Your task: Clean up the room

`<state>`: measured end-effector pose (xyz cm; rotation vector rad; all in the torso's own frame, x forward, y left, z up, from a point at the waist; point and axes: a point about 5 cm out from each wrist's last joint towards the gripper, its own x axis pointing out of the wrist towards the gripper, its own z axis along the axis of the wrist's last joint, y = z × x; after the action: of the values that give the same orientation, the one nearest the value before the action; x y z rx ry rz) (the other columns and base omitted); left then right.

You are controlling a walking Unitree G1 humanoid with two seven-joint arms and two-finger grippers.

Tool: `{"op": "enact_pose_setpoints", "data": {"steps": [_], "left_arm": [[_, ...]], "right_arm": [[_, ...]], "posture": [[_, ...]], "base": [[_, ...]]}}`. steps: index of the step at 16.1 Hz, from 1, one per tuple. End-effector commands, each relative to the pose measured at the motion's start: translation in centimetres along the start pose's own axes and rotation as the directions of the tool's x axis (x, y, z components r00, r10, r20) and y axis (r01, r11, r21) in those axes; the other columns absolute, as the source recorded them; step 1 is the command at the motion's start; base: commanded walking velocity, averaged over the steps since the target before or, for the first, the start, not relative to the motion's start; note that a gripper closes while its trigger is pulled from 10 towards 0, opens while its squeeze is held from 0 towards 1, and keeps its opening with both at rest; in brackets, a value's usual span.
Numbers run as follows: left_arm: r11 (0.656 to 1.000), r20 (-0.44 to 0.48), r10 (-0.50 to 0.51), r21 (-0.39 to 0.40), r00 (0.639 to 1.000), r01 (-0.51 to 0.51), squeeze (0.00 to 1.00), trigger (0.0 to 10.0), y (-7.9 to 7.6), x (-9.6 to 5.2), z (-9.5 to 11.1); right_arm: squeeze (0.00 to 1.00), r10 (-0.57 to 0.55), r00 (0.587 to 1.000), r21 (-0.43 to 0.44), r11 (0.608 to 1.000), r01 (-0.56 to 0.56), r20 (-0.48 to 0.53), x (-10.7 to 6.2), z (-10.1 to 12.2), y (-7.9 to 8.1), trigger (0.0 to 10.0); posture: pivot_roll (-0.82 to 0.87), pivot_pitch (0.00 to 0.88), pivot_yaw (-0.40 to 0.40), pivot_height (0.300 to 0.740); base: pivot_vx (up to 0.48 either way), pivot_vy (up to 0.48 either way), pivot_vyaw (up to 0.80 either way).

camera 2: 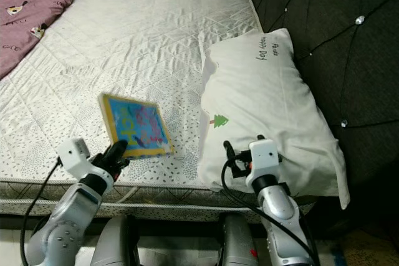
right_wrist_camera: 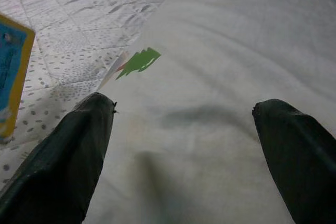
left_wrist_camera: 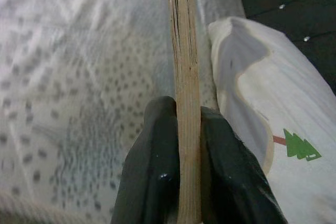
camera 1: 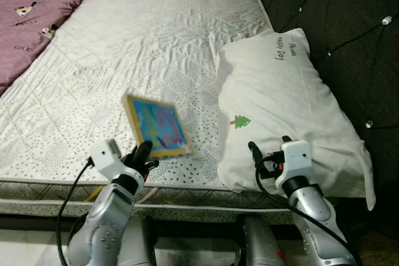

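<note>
— Step? Left tool clamped on picture board, at bed's near edge, beside pillow.
— Next? Likely lifting it clear; right tool spread over pillow.

Bed with bare quilted white mattress, against a dark tufted headboard.
Lying on it: white pillow with green tree print beside the headboard; pink patterned blanket at the far corner; blue, yellow-framed picture board near the front edge.

Blue, yellow-framed board tilted up beside white pillow.
</note>
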<state>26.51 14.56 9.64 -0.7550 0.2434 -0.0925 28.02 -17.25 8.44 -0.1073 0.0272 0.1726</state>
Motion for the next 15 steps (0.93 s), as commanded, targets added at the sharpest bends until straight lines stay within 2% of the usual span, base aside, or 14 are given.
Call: {"op": "enact_pose_setpoints", "data": {"steps": [1, 2, 4, 5, 7, 9, 11, 12, 15], "left_arm": [[0.986, -0.017, -0.100, -0.138, 0.995, 0.097, 0.00, 10.0, -3.4, 0.3, -0.8], [0.978, -0.054, -0.135, -0.170, 0.989, 0.124, 0.00, 10.0, -3.9, -0.2, -1.0], [0.989, -0.222, -0.101, -0.131, 0.970, 0.073, 0.00, 10.0, -2.6, -1.2, -2.2], [0.992, -0.267, -0.082, -0.110, 0.960, 0.054, 0.00, 10.0, -1.9, -1.5, -2.4], [0.992, -0.334, -0.092, -0.109, 0.938, 0.059, 0.00, 10.0, -1.4, -1.5, -2.3], [0.994, -0.356, -0.072, -0.102, 0.932, 0.038, 0.00, 10.0, -1.1, -1.2, -1.9], [0.999, -0.335, -0.045, -0.033, 0.941, 0.037, 0.00, 10.0, -0.5, -0.9, -0.7], [0.999, -0.326, -0.022, 0.017, 0.945, 0.029, 0.00, 10.0, 0.3, -0.6, 0.4], [0.999, -0.323, -0.022, 0.027, 0.946, 0.032, 0.00, 10.0, 1.4, 0.2, 1.7]], "right_arm": [[0.00, 0.008, 1.000, -0.008, 1.000, -0.008, 0.005, 0.4, 0.3, -0.1, 10.0], [0.00, 0.017, 1.000, -0.022, 1.000, -0.017, 0.011, 0.6, 0.5, -0.1, 10.0], [0.00, 0.018, 1.000, -0.028, 0.999, -0.017, 0.012, 0.8, 0.6, -0.3, 10.0], [0.00, 0.017, 1.000, -0.030, 0.999, -0.016, 0.012, 0.8, 0.6, -0.4, 10.0], [0.00, 0.018, 1.000, -0.035, 0.999, -0.017, 0.015, 0.8, 0.6, -0.4, 10.0], [0.00, 0.023, 1.000, -0.047, 0.999, -0.022, 0.020, 0.9, 0.7, -0.3, 10.0], [0.00, 0.017, 1.000, -0.059, 0.998, -0.016, 0.019, 0.6, 0.6, -0.7, 10.0], [0.00, 0.008, 1.000, -0.063, 0.998, -0.007, 0.014, 0.5, 0.4, -1.0, 10.0], [0.00, 0.009, 1.000, -0.065, 0.998, -0.008, 0.018, 0.4, 0.6, -0.9, 10.0]], "posture": [[0.03, 0.105, -0.012, 0.574], [0.04, 0.105, -0.017, 0.574], [0.04, 0.108, -0.024, 0.574], [0.04, 0.108, -0.025, 0.574], [0.03, 0.106, -0.025, 0.574], [0.03, 0.104, -0.022, 0.574], [0.02, 0.103, -0.019, 0.574], [0.02, 0.104, -0.018, 0.574], [0.02, 0.103, -0.019, 0.574]], "base": [[0.000, 0.000, 0.00], [0.000, 0.000, 0.00], [0.000, 0.000, 0.00], [0.000, 0.000, 0.00], [0.000, 0.000, 0.00], [0.000, 0.000, 0.00], [0.000, 0.000, 0.00], [0.000, 0.000, 0.00], [0.000, 0.000, 0.00]]}}
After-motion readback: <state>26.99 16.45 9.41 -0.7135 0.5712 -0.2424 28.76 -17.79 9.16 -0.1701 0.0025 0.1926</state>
